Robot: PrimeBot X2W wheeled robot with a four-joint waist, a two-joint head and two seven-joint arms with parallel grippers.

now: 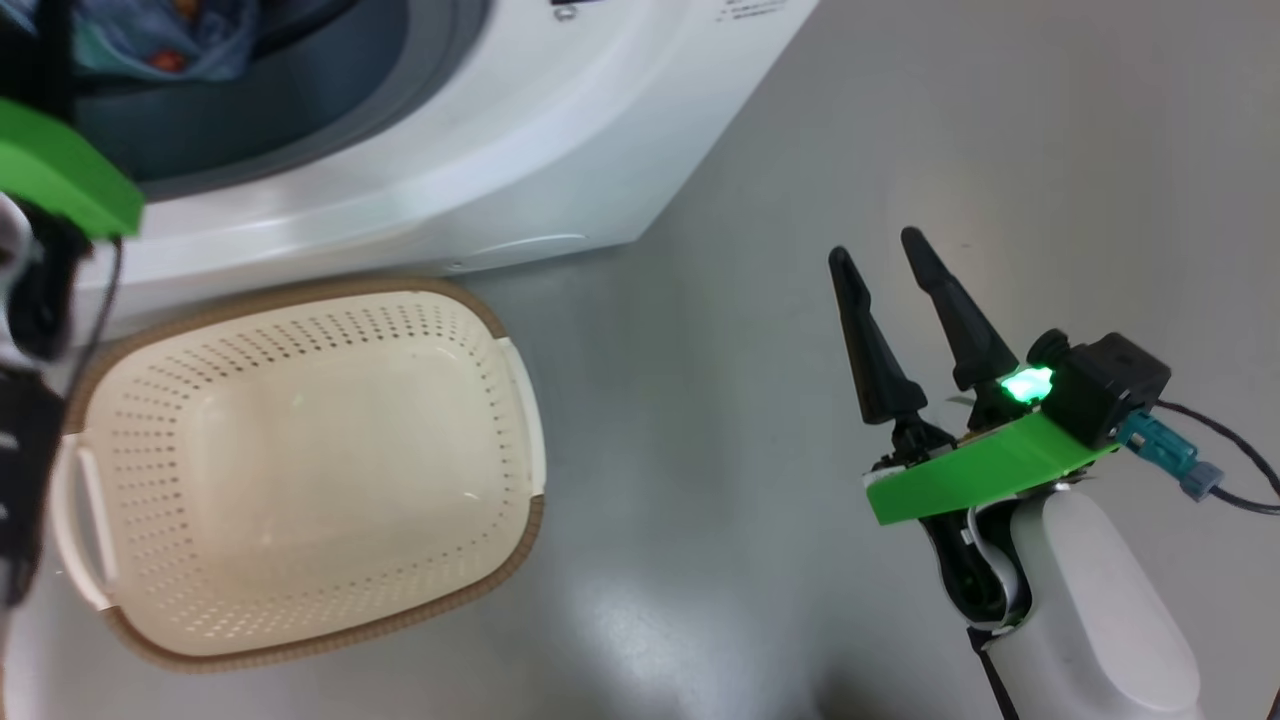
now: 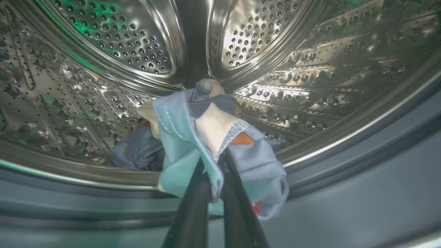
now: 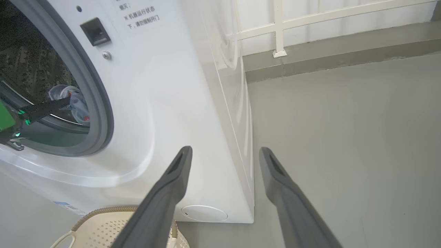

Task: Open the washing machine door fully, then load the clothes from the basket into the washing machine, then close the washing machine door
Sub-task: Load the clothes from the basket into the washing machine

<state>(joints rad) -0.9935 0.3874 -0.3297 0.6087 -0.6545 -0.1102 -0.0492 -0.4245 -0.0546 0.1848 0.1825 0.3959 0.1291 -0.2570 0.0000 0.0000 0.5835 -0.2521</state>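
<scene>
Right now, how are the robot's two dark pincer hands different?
The left gripper is shut on the soft light blue clothes; the right gripper is open and empty. The left gripper reaches into the shiny perforated steel drum; the right gripper hangs outside over the grey floor. Both have two long dark fingers.

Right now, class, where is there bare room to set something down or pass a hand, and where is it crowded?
Free: the grey floor between the basket and the right gripper, the floor beside the washing machine toward the railing, and the basket's empty inside. Crowded: the mouth of the drum, where the left gripper, jaws shut, holds clothes.
</scene>
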